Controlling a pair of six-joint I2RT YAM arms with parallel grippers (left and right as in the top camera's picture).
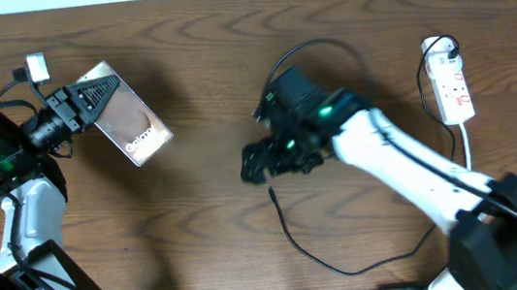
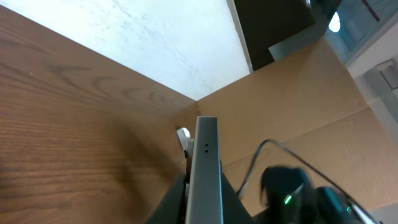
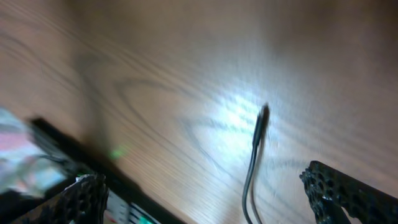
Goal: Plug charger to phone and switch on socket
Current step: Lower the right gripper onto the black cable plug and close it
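Charger (image 3: 256, 140) is a thin, floppy black lead, light enough to skid or curl if nudged. Imo grab it just behind the plug tip (image 1: 273, 195), where it's stiffest. Go further back and the end will droop and miss the port. It lies loose on the tabletop (image 1: 189, 46), with the tip at frame centre and the rest looping to lower right.

Right fingers (image 3: 348, 193) are spread wide w/ nothing between them, hovering just above and to the left of the tip.

Phone (image 1: 131, 119) is at upper left, lifted and tilted. It's rigid, flat and prob slick, so an end grip could let it twist when the plug pushes in. Left fingers (image 1: 87, 94) are pinching one end of it, and the left wrist cam shows it edge-on.

Socket (image 1: 450, 79) sits far upper right, well apart from both arms.

Hard to tell:
- The right wrist view is blurry, so plug type and orientation are unreadable.
- The phone's port isn't visible in any view.
- The socket switch is too small to read, and so is whether the charger's other end is plugged in.
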